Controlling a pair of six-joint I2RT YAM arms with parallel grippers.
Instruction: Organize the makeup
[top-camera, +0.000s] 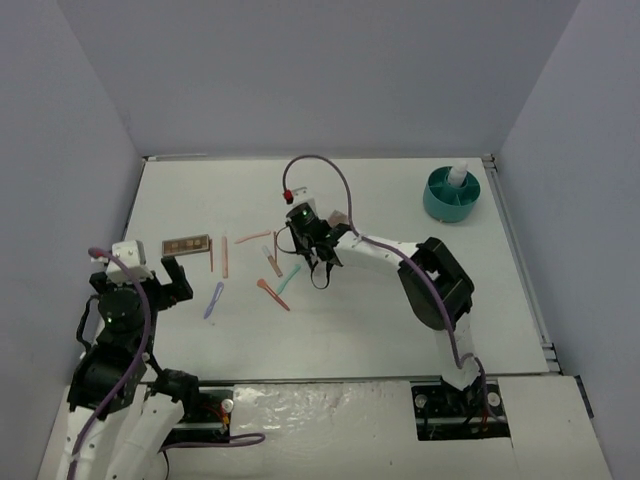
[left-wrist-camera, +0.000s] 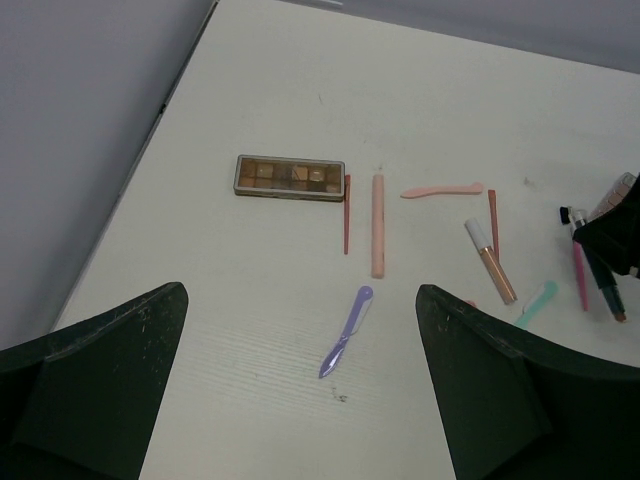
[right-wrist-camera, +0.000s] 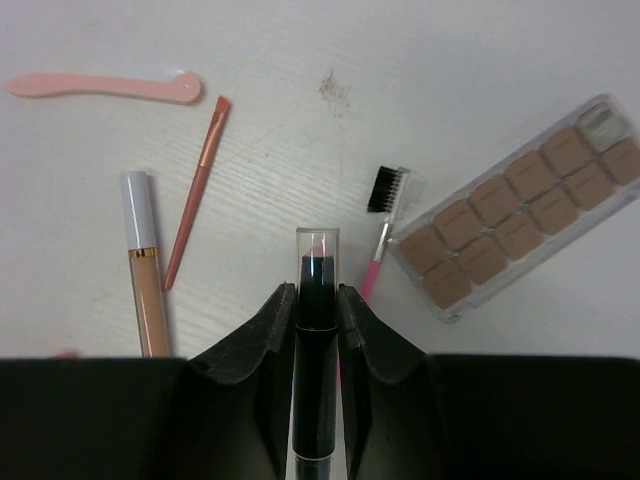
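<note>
Right wrist view shows the right pincer (right-wrist-camera: 316, 297) clamped on the black stick (right-wrist-camera: 316, 360), whose clear-capped end sticks out ahead.

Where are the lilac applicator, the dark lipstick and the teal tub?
lilac applicator (left-wrist-camera: 347, 332), left wrist view, mid-handle
dark lipstick (right-wrist-camera: 317, 305), right wrist view, barrel below cap
teal tub (top-camera: 440, 211), top view, outer wall
</note>
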